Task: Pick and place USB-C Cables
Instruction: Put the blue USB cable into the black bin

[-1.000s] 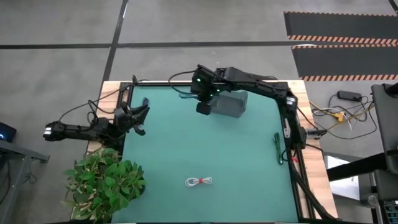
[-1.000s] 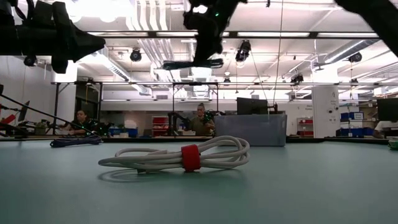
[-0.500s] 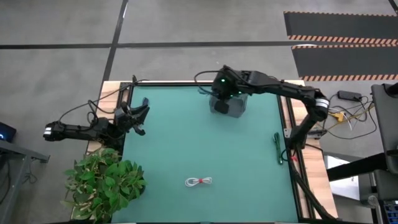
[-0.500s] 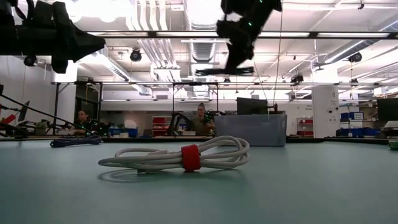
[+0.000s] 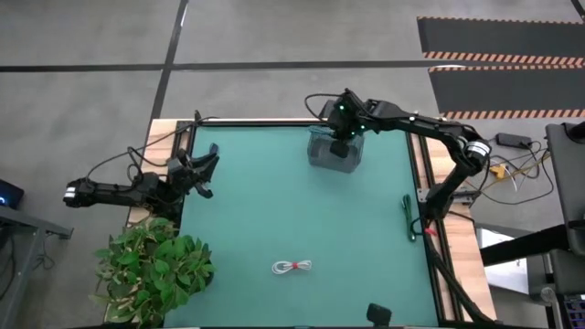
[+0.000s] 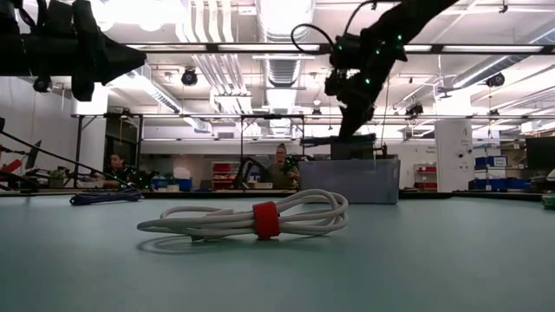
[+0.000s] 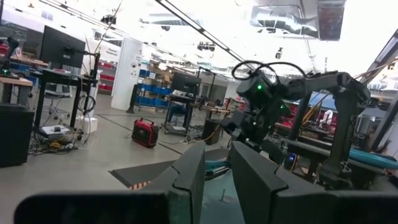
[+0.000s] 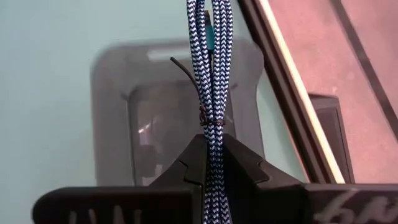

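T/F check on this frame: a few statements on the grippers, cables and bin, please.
1. The right gripper is shut on the blue cable. True.
2. The blue cable already lies in the bin. False: it hangs in the gripper above the bin.
3. The white cable sits on the mat near the front edge, away from both arms. True.
4. The left gripper holds the teal cable. False: it holds nothing, waiting at the mat's left edge; the teal cable lies by the right edge.
5. The white cable's band is blue. False: it is red.
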Robot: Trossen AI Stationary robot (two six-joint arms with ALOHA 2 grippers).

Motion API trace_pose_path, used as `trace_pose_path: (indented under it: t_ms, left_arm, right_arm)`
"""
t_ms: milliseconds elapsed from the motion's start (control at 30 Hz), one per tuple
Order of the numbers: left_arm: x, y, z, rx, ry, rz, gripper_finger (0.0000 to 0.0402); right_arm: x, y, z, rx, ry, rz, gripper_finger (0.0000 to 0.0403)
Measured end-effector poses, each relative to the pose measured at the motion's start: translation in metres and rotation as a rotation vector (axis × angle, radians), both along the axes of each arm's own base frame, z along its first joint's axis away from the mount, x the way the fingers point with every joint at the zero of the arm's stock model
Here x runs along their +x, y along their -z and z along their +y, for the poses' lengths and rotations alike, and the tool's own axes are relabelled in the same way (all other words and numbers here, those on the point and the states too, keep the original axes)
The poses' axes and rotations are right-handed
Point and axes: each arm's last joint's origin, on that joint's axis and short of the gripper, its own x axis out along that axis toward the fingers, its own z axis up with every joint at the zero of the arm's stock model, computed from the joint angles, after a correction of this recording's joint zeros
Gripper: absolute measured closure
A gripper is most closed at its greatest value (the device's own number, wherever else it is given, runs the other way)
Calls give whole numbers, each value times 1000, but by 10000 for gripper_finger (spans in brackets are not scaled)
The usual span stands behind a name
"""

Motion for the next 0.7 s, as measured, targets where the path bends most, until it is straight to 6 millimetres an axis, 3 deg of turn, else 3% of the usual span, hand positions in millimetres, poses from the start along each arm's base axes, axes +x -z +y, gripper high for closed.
trace_pose_path:
  t_ms: [700]
  left_arm:
    - [0,1,0,0,-1,11,338]
  right_arm:
    - [-11,36,-1,-33,-48,12,380]
